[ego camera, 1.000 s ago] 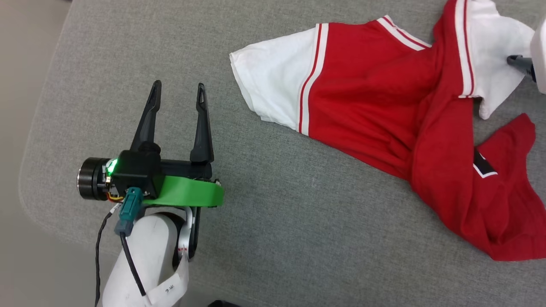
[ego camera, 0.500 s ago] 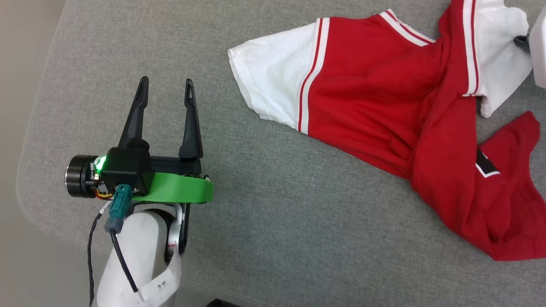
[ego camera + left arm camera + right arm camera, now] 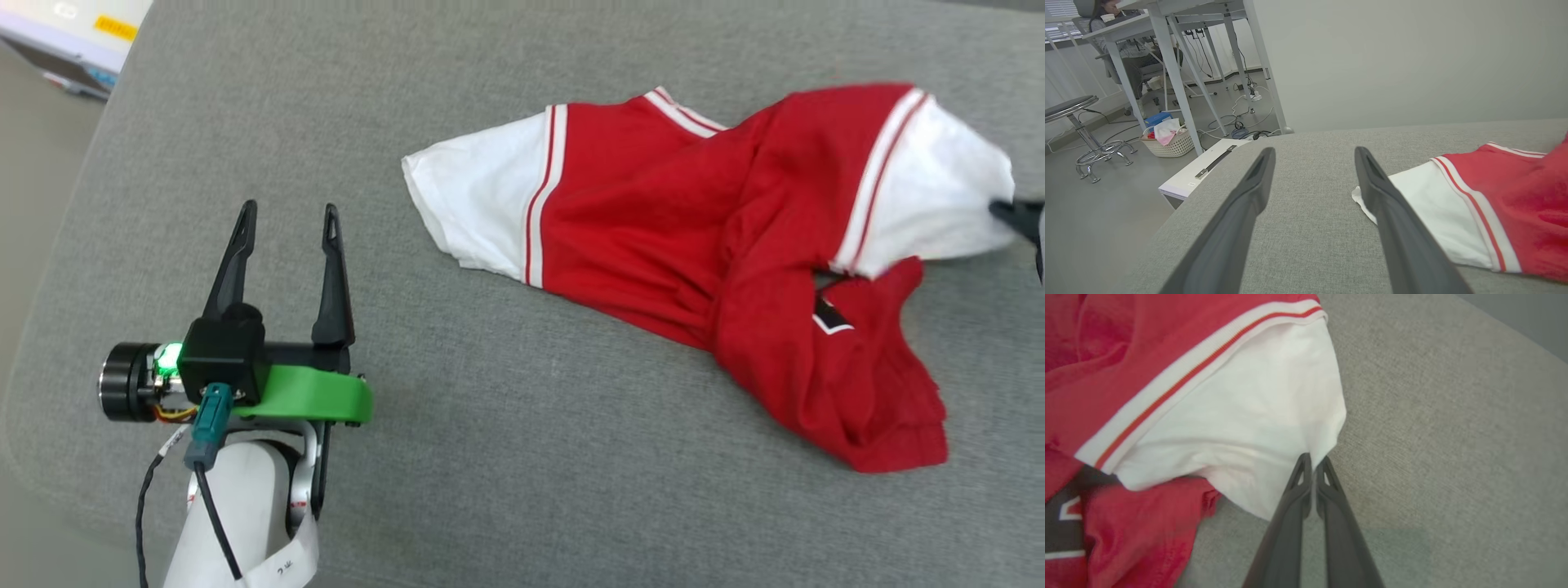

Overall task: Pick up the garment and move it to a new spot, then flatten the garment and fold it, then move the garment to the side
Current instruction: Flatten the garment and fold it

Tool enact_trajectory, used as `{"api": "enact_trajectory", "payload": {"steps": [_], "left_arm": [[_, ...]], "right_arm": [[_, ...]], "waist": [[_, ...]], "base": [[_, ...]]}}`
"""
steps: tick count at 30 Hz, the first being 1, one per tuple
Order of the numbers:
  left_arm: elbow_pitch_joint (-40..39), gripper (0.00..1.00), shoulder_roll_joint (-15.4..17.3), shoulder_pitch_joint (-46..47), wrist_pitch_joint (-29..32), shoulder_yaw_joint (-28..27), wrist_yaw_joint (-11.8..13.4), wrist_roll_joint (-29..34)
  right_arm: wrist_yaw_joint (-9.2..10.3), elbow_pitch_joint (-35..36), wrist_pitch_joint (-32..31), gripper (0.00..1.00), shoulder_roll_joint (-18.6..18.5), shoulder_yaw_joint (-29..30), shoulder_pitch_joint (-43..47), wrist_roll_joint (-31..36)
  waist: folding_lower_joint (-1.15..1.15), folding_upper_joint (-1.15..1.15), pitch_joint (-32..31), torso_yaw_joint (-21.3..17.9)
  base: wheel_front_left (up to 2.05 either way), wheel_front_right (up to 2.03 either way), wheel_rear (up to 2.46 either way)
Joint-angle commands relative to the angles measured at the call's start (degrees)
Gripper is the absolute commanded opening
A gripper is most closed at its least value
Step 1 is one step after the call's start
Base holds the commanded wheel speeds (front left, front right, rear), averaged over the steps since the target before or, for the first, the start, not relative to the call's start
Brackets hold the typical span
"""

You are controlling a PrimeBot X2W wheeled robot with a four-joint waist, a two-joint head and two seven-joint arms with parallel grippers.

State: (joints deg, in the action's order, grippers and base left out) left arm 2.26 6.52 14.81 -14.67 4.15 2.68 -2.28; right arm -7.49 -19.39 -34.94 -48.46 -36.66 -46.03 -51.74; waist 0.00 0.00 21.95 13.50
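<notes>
Garment (image 3: 653,245) limp, light, bunched. Right pincer (image 3: 1312,459) clamped on a sleeve hem (image 3: 1327,443); left pincer (image 3: 286,224) apart, other sleeve (image 3: 469,204) beside it: likely second hold.

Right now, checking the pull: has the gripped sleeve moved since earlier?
Yes. The right gripper drew that sleeve rightward, away from the other sleeve on the grey surface.

The right gripper (image 3: 1312,459) has pulled the garment's (image 3: 653,212) white sleeve (image 3: 931,204) taut, bunching the hem (image 3: 890,449) (camera also shifted).
</notes>
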Motion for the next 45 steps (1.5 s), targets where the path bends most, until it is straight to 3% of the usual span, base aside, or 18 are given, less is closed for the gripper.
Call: {"api": "enact_trajectory", "payload": {"steps": [1,8,19,20,21,28,35,39,45], "left_arm": [[0.2,1.0,0.6,-1.2,-0.3,-0.3,-0.3,0.5],[0.7,1.0,1.4,-2.9,-0.3,-1.0,-0.7,0.7],[2.0,1.0,1.7,-2.6,-0.3,-0.9,-1.3,1.0],[2.1,1.0,1.7,-2.6,-0.3,-0.9,-1.4,1.0],[2.2,1.0,1.8,-2.6,-0.3,-0.9,-1.4,1.0],[3.3,1.0,3.1,-1.0,-0.3,-1.3,-3.1,0.3],[9.2,1.0,7.1,7.7,0.2,-1.3,-8.4,-3.7],[12.4,1.0,10.4,15.7,7.5,1.9,-9.9,-8.4],[16.3,1.0,17.0,26.8,28.5,15.1,-10.1,-23.6]], "right_arm": [[0.0,0.1,0.8,0.0,-1.0,0.6,2.8,-0.8],[0.0,-2.8,2.5,0.0,-2.4,4.6,14.0,-3.2],[0.0,-7.6,8.5,0.0,2.2,8.9,17.3,0.2],[0.0,-7.7,8.9,0.31,2.6,9.0,17.2,0.6],[0.0,-7.9,10.1,1.0,3.2,9.7,16.8,1.3],[0.0,-7.9,23.6,1.0,6.8,14.9,16.4,7.3],[0.0,-3.2,31.7,1.0,10.5,20.8,20.7,14.7],[0.0,1.6,31.3,1.0,12.6,23.6,23.0,18.3],[0.0,10.2,28.3,1.0,16.4,27.4,25.9,22.9]], "waist": [[0.0,0.0,-3.8,-3.6],[0.0,0.0,-5.5,-6.1],[0.0,0.0,-5.4,-6.9],[0.0,0.0,-5.5,-6.9],[0.0,0.0,-5.7,-7.0],[0.0,0.0,-7.5,-8.0],[0.0,0.0,-8.6,-9.6],[0.0,0.0,-7.8,-10.8],[0.0,0.0,-5.7,-12.8]], "base": [[0.0,0.0,0.0],[0.0,0.0,0.0],[0.0,0.0,0.0],[0.0,0.0,0.0],[0.0,0.0,0.0],[0.0,0.0,0.0],[0.0,0.0,0.0],[0.0,0.0,0.0],[0.0,0.0,0.0]]}}
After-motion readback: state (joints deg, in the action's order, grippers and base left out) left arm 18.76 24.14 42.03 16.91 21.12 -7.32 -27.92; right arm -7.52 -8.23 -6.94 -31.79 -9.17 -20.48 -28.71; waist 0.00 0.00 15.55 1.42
